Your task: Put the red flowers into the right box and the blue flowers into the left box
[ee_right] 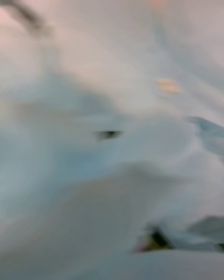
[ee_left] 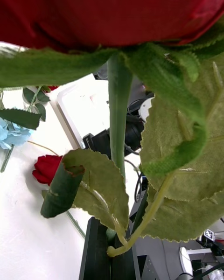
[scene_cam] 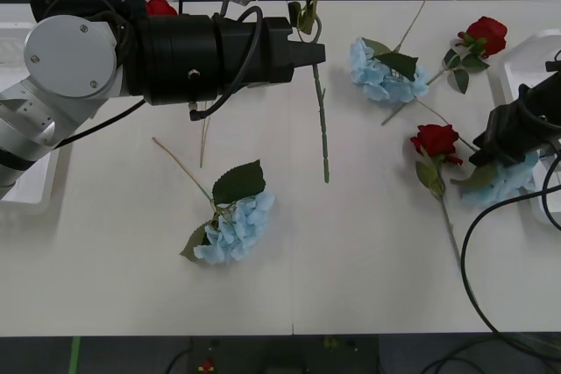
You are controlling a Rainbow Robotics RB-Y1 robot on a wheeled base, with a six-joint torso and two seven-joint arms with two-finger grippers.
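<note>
Left gripper clamped on a red rose by its stem, lifted over the table near its far edge. Right gripper low at the table's right side, against a blue flower — fingers hidden, cannot tell. Right box on the table's right edge, left box on its left. Loose on the table — two more blue flowers, three red roses.
</note>
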